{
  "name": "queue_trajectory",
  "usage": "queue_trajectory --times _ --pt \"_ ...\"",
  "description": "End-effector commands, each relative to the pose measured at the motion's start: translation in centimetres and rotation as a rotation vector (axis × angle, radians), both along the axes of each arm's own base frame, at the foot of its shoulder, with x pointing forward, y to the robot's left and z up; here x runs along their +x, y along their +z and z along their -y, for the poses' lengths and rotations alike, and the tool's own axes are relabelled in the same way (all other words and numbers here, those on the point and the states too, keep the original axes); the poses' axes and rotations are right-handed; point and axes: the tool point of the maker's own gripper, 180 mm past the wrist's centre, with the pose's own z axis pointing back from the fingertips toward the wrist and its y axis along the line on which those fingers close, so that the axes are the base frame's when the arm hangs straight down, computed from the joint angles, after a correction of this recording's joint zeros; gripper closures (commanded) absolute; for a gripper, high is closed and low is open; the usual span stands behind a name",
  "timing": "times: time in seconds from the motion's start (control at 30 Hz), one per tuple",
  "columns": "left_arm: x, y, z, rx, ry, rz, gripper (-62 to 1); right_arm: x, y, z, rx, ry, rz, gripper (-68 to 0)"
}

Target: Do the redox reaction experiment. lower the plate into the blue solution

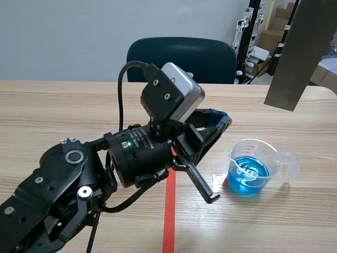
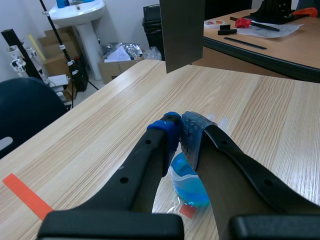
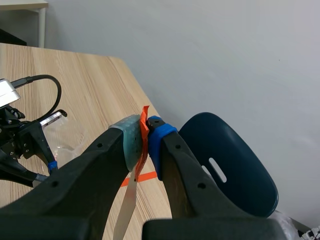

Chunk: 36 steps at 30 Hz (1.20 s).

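A clear plastic beaker point(image 1: 250, 168) with blue solution stands on the table right of the red tape line. The grey metal plate point(image 1: 300, 52) hangs high above and to the right of it, clear of the liquid. In the right wrist view my right gripper point(image 3: 145, 135) is shut on the plate's top end, and the plate point(image 3: 127, 200) shows edge-on as a thin strip running down between the fingers. My left gripper point(image 1: 220, 118) is shut on nothing, its pads met just left of the beaker. The left wrist view shows the beaker point(image 2: 187, 185) under the fingers and the plate point(image 2: 182, 30) ahead.
My left arm point(image 1: 131, 158) fills the near left of the table. A dark blue chair point(image 1: 181, 58) stands behind the far edge. A small clear wrapper point(image 1: 218, 179) lies by the beaker's base. Boxes and stands point(image 1: 258, 37) are beyond the table's right corner.
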Motion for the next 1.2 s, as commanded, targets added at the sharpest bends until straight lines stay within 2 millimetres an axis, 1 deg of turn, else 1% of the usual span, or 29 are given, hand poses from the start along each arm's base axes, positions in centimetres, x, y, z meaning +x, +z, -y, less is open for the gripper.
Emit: queue_trajectory --times 0.0,0.13,0.67,0.8,0.93,1.0,1.03,1.1,1.17 --pt "0.4 1.6 0.0 -0.031 0.003 0.039 -4.6 -0.4 1.3 -0.8 -0.004 0.037 0.038 -0.2" --pt "0.4 1.6 0.0 -0.031 0.003 0.039 -4.6 -0.7 1.3 -1.1 -0.005 0.050 0.039 -0.2" --pt "0.4 1.4 -0.1 -0.024 0.004 0.037 -4.6 -0.6 1.3 -1.1 -0.008 0.049 0.037 -0.2" --pt "0.4 0.8 -0.7 -0.001 0.007 0.035 -4.6 -0.6 1.3 -1.1 -0.008 0.049 0.037 -0.2" --pt "0.4 -0.4 -2.1 0.037 0.029 0.019 -4.8 -0.6 1.2 -1.1 -0.011 0.049 0.038 -0.2" --pt "0.4 -0.9 -3.0 0.047 0.041 0.016 -8.1 -0.6 1.2 -1.1 -0.010 0.049 0.038 -0.2" --pt "0.2 -1.0 -3.7 0.047 0.047 0.019 -11.3 -0.6 1.2 -1.1 -0.010 0.049 0.038 -0.2" --pt "-0.2 -1.2 -4.5 0.053 0.050 0.020 -15.5 -0.6 1.2 -1.1 -0.011 0.049 0.038 -0.2" --pt "-0.6 -1.4 -5.3 0.072 0.054 0.020 -17.9 -0.6 1.2 -1.1 -0.010 0.048 0.038 -0.2"
